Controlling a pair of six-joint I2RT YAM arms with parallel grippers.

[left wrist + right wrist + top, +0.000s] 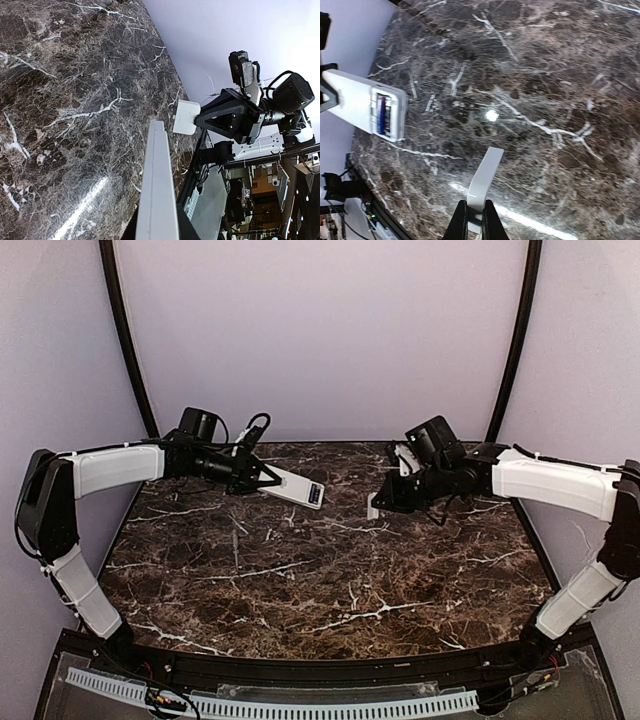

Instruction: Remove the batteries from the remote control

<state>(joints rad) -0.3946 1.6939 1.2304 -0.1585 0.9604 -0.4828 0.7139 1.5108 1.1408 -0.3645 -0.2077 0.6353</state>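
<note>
The white remote control point(297, 486) is held over the back left of the table by my left gripper point(262, 478), which is shut on its near end; it shows edge-on as a narrow strip in the left wrist view point(157, 190). Its open compartment shows the dark blue-purple batteries point(382, 114) inside, seen in the right wrist view and as a dark patch from the top point(315, 494). My right gripper point(383, 502) is shut on the small white cover piece point(485, 182), held apart from the remote over the back right; the cover also shows in the left wrist view point(185, 116).
The dark marble table point(300, 580) has a black front rail point(330, 670). Two black curved poles point(125, 330) stand at the back corners before a pale wall.
</note>
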